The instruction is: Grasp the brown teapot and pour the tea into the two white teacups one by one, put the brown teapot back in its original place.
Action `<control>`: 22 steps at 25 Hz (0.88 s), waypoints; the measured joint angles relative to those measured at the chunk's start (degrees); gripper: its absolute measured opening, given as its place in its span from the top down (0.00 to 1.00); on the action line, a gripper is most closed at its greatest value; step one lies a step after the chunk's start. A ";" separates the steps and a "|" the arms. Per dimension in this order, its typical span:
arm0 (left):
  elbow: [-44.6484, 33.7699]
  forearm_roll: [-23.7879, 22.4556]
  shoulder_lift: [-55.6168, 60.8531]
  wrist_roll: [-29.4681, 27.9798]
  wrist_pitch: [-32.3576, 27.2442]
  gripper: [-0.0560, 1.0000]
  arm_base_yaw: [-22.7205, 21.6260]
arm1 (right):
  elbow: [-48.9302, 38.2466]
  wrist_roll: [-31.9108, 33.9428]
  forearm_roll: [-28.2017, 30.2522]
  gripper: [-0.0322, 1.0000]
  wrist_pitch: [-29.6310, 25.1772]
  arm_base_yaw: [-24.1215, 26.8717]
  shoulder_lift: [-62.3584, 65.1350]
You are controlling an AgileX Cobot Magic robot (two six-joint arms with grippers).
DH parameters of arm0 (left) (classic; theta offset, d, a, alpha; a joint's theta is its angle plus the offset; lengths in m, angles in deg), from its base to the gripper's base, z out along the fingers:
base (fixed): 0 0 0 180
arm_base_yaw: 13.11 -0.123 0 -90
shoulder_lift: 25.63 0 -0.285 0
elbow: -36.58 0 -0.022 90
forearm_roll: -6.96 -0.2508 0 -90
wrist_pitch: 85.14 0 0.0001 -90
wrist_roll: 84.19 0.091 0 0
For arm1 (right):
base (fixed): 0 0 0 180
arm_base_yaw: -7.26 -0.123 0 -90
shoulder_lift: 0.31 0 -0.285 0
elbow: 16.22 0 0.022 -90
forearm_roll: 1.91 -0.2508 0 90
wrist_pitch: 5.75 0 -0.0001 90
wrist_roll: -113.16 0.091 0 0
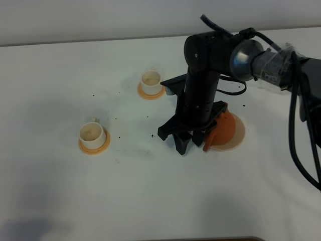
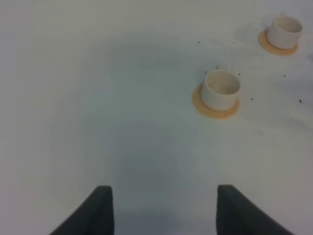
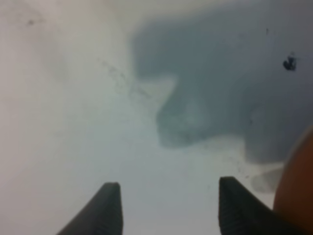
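The right gripper hung partly open and empty, just beside the squat reddish-brown clay teapot on its flat pale beige disc near the tabletop's right edge. A sound grasp probably needed the jaws astride the handle before closing

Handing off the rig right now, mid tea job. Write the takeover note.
Left gripper: jaws open, empty, over the table.
Right gripper: jaws open, empty, beside the brown teapot, not around it.
Teapot sits on its beige disc.
Near white teacup and far white teacup each stand on an orange coaster.
Poured or not: cannot tell.
To do: check the cups; if unfilled, grasp, pour each, return teapot.
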 joint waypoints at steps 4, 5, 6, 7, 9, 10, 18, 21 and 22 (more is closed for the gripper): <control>0.00 0.00 0.00 0.00 0.05 0.50 0.00 | 0.00 -2.24 -2.44 0.55 0.02 -0.08 2.59; 0.00 0.00 0.00 0.00 0.05 0.50 0.00 | 0.00 -2.96 -3.52 0.55 0.02 -0.09 2.86; 0.00 0.00 0.00 0.00 0.05 0.50 0.00 | 0.00 -3.59 -4.13 0.55 0.02 -0.21 2.93; 0.00 0.00 0.00 0.00 0.05 0.50 0.00 | 0.00 -4.13 -4.37 0.55 -0.03 -0.27 2.93; 0.00 0.00 0.00 0.00 0.05 0.50 0.00 | -0.07 -4.60 -4.41 0.55 -0.09 -0.35 2.93; 0.00 0.00 0.00 0.00 0.05 0.50 0.00 | -0.07 -4.74 -4.41 0.55 -0.09 -0.35 2.93; 0.00 0.00 0.00 0.00 0.05 0.50 0.00 | -3.57 -6.00 -1.84 0.55 -0.20 -0.35 2.93; 0.00 0.00 0.00 0.00 0.05 0.50 0.00 | -4.60 -6.24 -0.72 0.55 -0.20 -0.35 2.93; 0.00 0.00 0.00 0.00 0.05 0.50 0.00 | -4.59 -6.24 -0.27 0.55 -0.34 -0.35 2.93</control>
